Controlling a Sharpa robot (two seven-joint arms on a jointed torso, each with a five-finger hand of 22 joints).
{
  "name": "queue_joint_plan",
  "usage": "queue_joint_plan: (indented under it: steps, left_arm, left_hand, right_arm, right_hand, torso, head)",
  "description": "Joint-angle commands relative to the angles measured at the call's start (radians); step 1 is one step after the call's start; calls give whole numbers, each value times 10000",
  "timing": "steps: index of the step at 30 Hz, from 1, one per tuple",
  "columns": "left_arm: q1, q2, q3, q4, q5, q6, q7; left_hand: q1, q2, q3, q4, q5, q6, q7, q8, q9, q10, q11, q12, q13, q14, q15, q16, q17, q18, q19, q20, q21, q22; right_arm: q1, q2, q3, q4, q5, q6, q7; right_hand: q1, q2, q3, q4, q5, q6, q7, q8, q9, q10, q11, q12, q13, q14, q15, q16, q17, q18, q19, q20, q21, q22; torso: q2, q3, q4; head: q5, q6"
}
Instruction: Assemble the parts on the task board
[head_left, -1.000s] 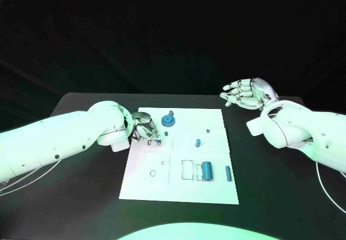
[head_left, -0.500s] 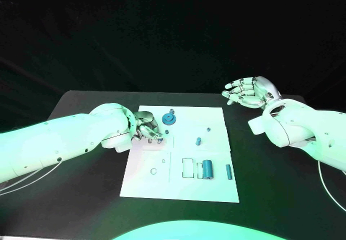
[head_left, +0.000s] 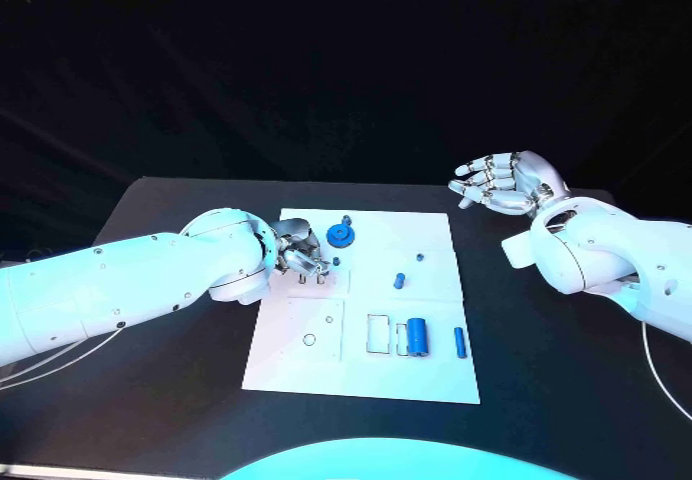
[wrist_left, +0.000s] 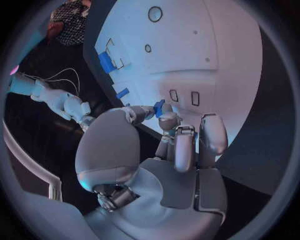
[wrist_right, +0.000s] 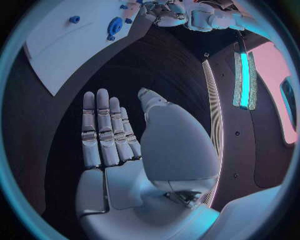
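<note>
I have the task board (head_left: 361, 360) as my reference, lying flat in the middle of the black table (head_left: 173, 400). My left hand (head_left: 299, 255) sits over the board's left edge, fingers curled down toward it, and in the left wrist view I see a small blue part (wrist_left: 159, 107) pinched at its fingertips, just above two small rectangular slots (wrist_left: 184, 97) in the board. My right hand (head_left: 498, 185) hovers off the board's far right corner, well apart from it, palm up, fingers together and partly curled, holding nothing; the right wrist view confirms the bare palm. On the board itself, a round blue gear-like part (head_left: 340, 235) sits near the far edge, just beside my left hand's fingers. Toward the middle there is a small blue peg (head_left: 400, 281), and a smaller blue piece (head_left: 420, 258) lies a little farther away from me than it. Near the board's near right side, a blue cylinder (head_left: 417, 336) lies in a rectangular recess, with an outlined empty recess (head_left: 376, 334) just left of it, and a thin blue pin (head_left: 460, 341) lies just right of the cylinder. A small round hole (head_left: 309, 340) shows on the board's near left part.
</note>
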Motion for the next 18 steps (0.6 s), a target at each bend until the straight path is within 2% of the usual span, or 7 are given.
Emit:
queue_joint_plan:
  steps: [1, 18]
  left_arm:
    - [-28, -26, -15, 69, -287, -357, -17]
    - [-178, -40, -78, -93, -283, -165, -34]
  left_hand:
    - [-104, 29, 2331, -2408, 40, 131, -81, 29, -10, 51, 8, 39, 5, 856, -65, 54, 2064, -207, 67, -5, 26, 8]
    - [-117, 34, 2352, -2418, 48, 139, -84, 31, -15, 54, 4, 36, -2, 860, -69, 58, 2075, -211, 80, -10, 35, 25]
  right_arm:
    - [-5, -12, 4, 21, -21, 132, 56]
    - [-14, -37, 4, 28, -21, 126, 59]
  right_hand:
    - [22, 41, 28, -8, 26, 39, 167, -55, -15, 58, 31, -60, -22, -31, 40, -66, -15, 118, -73, 16, -57, -21]
    - [6, 46, 23, -5, 25, 42, 169, -56, -19, 66, 33, -68, -42, -30, 42, -84, -21, 119, -74, 19, -67, -39]
  torso:
    - [4, 2, -6]
    - [13, 7, -19]
  head:
    - [11, -13]
    - [11, -69]
